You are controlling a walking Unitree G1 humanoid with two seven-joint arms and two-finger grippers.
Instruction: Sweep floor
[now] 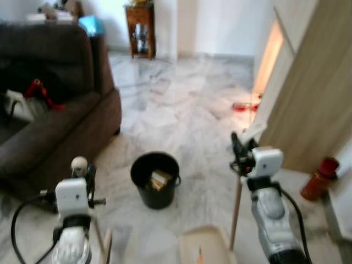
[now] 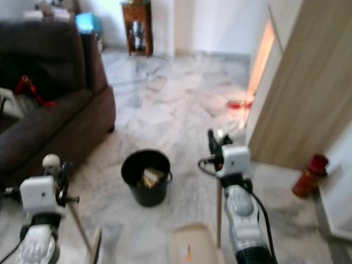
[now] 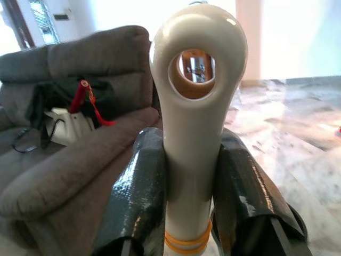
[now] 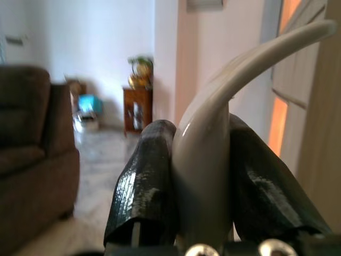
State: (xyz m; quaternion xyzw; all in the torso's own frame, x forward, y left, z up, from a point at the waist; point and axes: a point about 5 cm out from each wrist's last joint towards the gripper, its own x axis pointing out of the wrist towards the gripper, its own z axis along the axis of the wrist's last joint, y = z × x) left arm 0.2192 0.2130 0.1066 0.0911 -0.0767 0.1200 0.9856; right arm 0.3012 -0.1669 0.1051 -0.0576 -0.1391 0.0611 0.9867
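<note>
Left eye view: left end effector (image 1: 83, 175) pinches broom handle (image 3: 195, 122); right end effector (image 1: 237, 147) pinches dustpan handle (image 4: 213, 160), both raised.

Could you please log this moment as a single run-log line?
left gripper: shut on broom handle | right gripper: shut on dustpan handle | black bucket: on floor ahead | dustpan: between arms

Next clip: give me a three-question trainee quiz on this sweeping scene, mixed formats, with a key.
1. True or false: the black bucket on the marble floor is empty.
2. The left end effector is shut on which part of the broom handle? A) its looped top B) its bristles
3. Fill in: the right end effector grips the curved ____ handle.

Key
1. False; something tan lies inside.
2. A
3. dustpan, with its pan on the floor.
</note>
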